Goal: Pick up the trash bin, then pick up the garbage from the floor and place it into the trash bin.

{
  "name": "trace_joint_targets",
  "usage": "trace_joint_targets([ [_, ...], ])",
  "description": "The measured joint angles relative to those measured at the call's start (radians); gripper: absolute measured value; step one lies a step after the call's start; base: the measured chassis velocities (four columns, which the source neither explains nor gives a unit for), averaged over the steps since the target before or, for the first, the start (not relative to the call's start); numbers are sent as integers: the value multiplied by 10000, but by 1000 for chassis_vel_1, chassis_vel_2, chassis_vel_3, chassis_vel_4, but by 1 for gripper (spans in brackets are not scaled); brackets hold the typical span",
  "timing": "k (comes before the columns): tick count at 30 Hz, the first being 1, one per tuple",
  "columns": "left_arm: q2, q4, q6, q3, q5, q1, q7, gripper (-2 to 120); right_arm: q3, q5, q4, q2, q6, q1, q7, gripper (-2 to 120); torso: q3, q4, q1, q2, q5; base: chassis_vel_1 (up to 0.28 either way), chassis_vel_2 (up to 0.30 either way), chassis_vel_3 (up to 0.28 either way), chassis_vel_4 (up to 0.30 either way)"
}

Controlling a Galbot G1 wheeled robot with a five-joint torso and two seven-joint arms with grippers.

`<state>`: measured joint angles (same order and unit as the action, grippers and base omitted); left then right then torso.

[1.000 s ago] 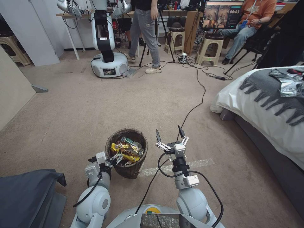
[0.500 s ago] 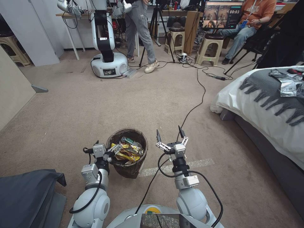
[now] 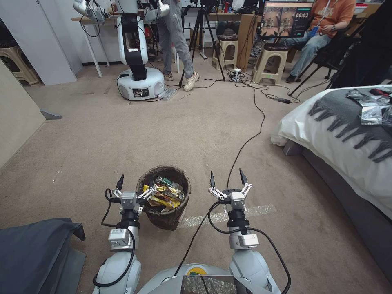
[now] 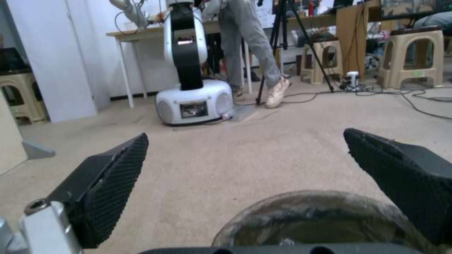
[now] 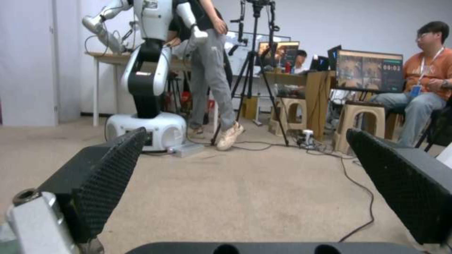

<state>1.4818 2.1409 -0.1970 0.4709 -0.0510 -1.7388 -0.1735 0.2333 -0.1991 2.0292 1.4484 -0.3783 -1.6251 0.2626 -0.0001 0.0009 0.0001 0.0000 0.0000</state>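
We had the trash bin (image 3: 165, 196) standing on the floor just ahead of the base, already full of garbage (image 3: 164, 193). Left hand (image 3: 135, 186) sat spread wide at the bin's near-left rim, gripping nothing; right hand (image 3: 227, 176) hung just beside the bin's right, spread wide and empty. We judged the collecting step done; next move called for closing on the rim.
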Motion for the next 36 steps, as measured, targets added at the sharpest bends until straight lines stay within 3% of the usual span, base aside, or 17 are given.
trace_joint_targets([
  [6,-20,-31,-156,34,-52,-226,-319,100,63,-100,-46,52,-10,-9,13,100,0,2,0,0,-1,0,0,0,0],
  [36,-29,-14,-67,36,-4,-212,-348,100,51,-91,-44,48,17,5,8,100,0,1,0,0,0,0,0,0,0],
])
